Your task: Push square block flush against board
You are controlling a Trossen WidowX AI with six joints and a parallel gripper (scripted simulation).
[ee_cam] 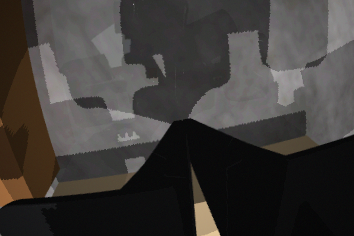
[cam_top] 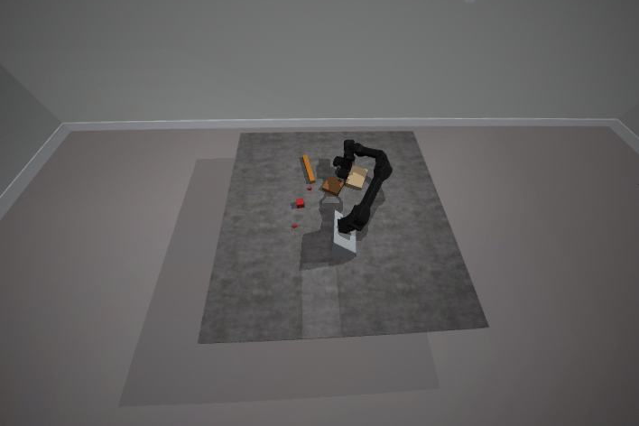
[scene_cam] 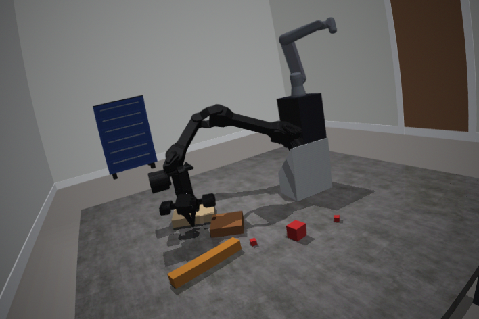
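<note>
The brown square block (cam_top: pixel 332 187) (scene_cam: pixel 227 226) (ee_cam: pixel 17 105) lies flat, turned at an angle to the tan board (cam_top: pixel 357 176) (scene_cam: pixel 180 221) (ee_cam: pixel 206 217). One corner of the block is close to the board's side; contact there is unclear, and a wedge of floor shows between them in the wrist view. My gripper (cam_top: pixel 340 180) (scene_cam: pixel 193 225) (ee_cam: pixel 182 128) is shut and empty. Its tips are low by the board's long side, beside the block, in the angle between the two. Whether the tips touch either part is unclear. The fingers and arm hide part of the board.
An orange bar (cam_top: pixel 309 169) (scene_cam: pixel 205 261) lies on the other side of the block from the board. A red cube (cam_top: pixel 300 202) (scene_cam: pixel 295 230) and two tiny red cubes (cam_top: pixel 310 188) (scene_cam: pixel 336 218) lie on the grey mat (cam_top: pixel 258 281). The arm's pale base (scene_cam: pixel 311 172) stands behind.
</note>
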